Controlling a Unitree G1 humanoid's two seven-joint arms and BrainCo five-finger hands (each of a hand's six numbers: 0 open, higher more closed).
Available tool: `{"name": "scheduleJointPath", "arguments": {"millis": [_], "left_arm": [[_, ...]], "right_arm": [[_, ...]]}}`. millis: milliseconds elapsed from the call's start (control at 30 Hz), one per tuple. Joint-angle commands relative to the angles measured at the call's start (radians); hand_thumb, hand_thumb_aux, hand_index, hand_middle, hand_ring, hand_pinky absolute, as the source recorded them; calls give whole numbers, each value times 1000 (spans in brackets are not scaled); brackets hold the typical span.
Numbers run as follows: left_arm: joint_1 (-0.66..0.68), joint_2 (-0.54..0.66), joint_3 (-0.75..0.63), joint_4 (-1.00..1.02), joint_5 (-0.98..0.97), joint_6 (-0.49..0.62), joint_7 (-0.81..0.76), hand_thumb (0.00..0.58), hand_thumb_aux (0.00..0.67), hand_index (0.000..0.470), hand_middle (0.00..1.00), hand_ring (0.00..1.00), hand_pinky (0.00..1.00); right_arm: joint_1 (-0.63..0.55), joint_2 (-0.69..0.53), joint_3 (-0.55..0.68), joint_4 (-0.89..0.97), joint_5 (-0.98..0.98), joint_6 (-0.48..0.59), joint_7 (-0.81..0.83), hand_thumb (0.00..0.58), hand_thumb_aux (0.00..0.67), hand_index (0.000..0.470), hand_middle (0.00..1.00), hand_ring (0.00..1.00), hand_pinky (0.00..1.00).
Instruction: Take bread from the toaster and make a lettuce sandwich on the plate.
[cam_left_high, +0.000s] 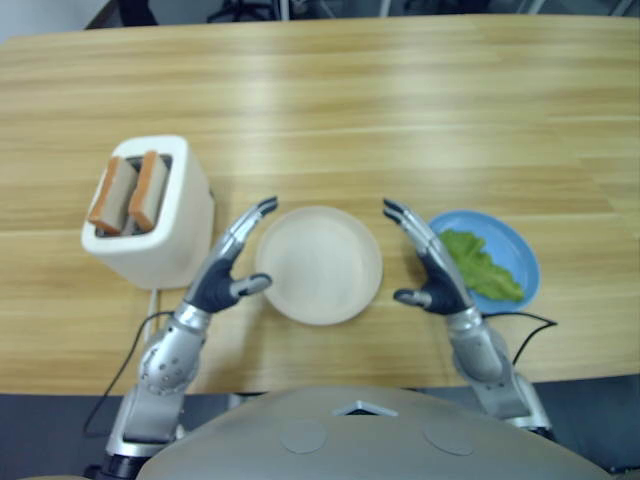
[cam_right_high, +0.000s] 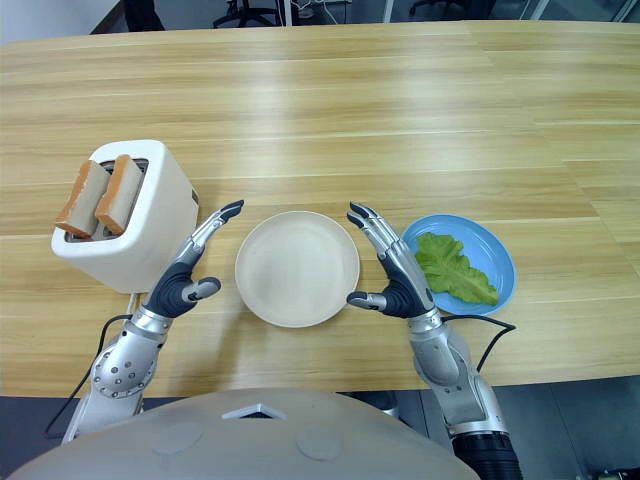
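Two slices of bread (cam_right_high: 98, 196) stand up in the white toaster (cam_right_high: 152, 225), which sits just to the outer side of the left hand (cam_right_high: 188, 282), a little farther up the table (cam_right_high: 350, 120). Both hands are wide open with fingers stretched out and hold nothing — their palms face each other well above the table. Between the two hands lies the round cream plate (cam_right_high: 297, 268), well below both. On the outer side of the right hand (cam_right_high: 397, 275) — well below it — is a blue plate (cam_right_high: 487, 243) with a green lettuce leaf (cam_right_high: 452, 268) lying on it.
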Motion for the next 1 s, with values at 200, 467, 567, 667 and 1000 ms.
{"name": "scheduleJointPath", "arguments": {"millis": [200,467,567,667,1000], "left_arm": [[9,22,-4,24,42,-27,5,0,0,0,0,0,0],[-19,-35,199,-117,156,0,168,0,0,0,0,0,0],[-67,-44,436,-210,185,89,256,0,0,0,0,0,0],[-97,20,620,-208,287,156,288,0,0,0,0,0,0],[-85,112,652,-2,537,420,207,0,0,0,0,0,0]], "right_arm": [[-3,-4,4,-12,22,15,19,0,0,0,0,0,0],[-7,-7,-8,-17,13,12,12,0,0,0,0,0,0],[-9,-7,-20,-23,17,16,7,0,0,0,0,0,0],[-11,-3,-29,-28,15,20,0,0,0,0,0,0,0],[-17,-1,-30,-40,12,27,-3,0,0,0,0,0,0]]}}
